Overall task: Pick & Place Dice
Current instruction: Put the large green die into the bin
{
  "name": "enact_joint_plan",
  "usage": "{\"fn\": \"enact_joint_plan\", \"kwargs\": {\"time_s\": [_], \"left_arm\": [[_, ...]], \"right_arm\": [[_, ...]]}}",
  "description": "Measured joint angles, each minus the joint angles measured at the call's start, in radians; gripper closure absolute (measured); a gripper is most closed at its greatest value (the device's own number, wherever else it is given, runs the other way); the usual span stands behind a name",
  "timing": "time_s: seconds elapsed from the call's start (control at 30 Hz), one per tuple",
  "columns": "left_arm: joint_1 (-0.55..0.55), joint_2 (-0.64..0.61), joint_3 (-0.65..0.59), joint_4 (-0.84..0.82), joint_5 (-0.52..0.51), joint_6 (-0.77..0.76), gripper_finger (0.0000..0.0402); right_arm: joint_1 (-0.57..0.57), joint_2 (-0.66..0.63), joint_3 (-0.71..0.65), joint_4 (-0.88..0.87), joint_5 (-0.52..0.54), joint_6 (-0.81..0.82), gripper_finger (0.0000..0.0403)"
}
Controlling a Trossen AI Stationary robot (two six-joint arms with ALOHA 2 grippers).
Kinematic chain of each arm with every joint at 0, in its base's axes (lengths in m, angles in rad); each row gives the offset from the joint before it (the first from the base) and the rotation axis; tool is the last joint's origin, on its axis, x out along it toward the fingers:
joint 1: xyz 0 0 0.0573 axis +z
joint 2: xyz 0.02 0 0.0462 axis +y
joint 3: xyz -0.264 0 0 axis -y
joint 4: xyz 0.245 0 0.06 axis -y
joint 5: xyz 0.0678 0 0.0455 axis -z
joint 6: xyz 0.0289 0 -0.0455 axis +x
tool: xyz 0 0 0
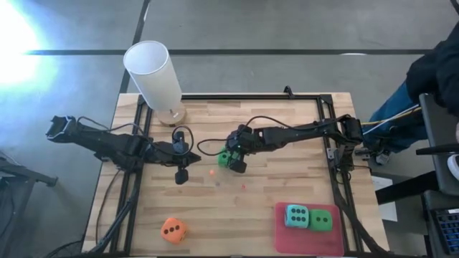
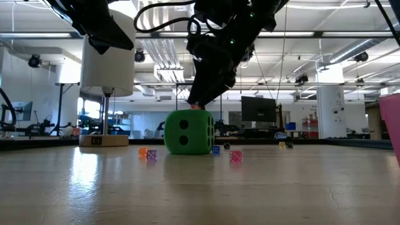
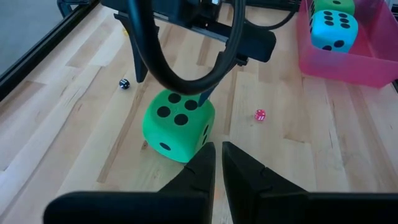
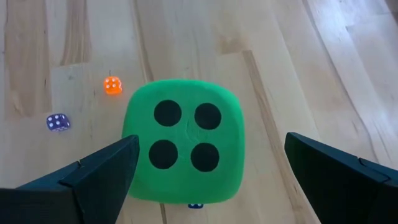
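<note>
Wooden tabletop (image 1: 272, 193), bright green die (image 4: 181, 139) four dark pips up between right gripper's (image 4: 208, 168) spread fingers.

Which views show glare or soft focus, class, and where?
High view: strong glare at the floor's left edge, beside the white cylinder. Low view: ceiling lights glare; the room behind the green die looks soft. Right wrist view: the open right tool frames the die.
</note>
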Motion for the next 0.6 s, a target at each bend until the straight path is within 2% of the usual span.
{"fn": "enact_joint_plan", "kwargs": {"time_s": [0.6], "left_arm": [[0.000, 0.000, 0.000, 0.000, 0.000, 0.000, 0.0366]], "right_arm": [[0.000, 0.000, -0.039, 0.062, -0.011, 0.000, 0.0003]]}}
